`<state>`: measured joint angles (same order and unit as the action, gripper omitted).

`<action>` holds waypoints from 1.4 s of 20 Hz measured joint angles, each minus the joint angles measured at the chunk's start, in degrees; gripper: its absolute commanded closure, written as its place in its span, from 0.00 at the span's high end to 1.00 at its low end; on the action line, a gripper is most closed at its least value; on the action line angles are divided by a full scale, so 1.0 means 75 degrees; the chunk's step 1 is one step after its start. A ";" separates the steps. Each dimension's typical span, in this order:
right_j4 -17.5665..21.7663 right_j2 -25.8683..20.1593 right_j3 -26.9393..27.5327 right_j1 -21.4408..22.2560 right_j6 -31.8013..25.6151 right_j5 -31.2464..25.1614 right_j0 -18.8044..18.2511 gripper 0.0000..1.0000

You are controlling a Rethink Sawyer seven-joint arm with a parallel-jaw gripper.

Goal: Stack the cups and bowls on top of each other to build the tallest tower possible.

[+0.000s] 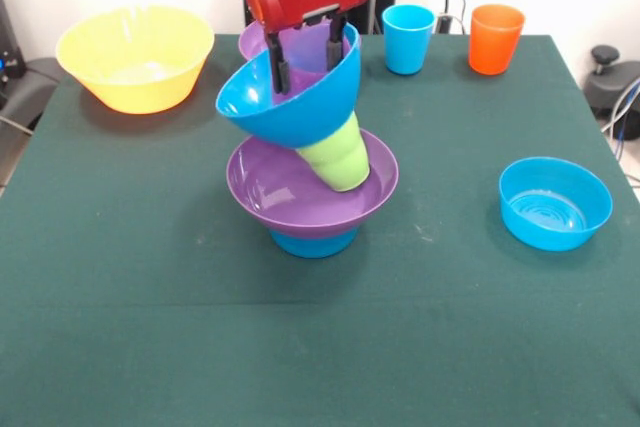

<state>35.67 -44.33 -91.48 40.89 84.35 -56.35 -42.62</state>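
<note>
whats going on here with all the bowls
The robot's tool reaches into a large blue bowl tilted atop a leaning lime green cup. That cup sits in a wide purple bowl on a small blue bowl. The yellow bowl, two cups and another blue bowl wait unstacked.

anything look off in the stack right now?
Yes. The large blue bowl sits tilted on the lime green cup, which leans inside the wide purple bowl instead of standing upright. The claw reaches into the blue bowl.
</note>
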 measured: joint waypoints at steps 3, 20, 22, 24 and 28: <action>-0.0033 -0.0044 -0.0001 0.0080 0.0000 0.0067 0.0025 1.00; -0.0038 -0.0096 -0.0001 0.0097 0.0000 0.0256 0.0024 1.00; -0.0038 -0.0096 -0.0001 0.0096 0.0000 0.0258 0.0023 1.00; -0.0040 -0.0096 -0.0001 0.0097 0.0000 0.0258 0.0024 1.00; -0.0040 -0.0096 -0.0001 0.0097 0.0000 0.0258 0.0023 1.00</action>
<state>35.37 -45.05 -91.48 41.61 84.35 -54.41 -42.44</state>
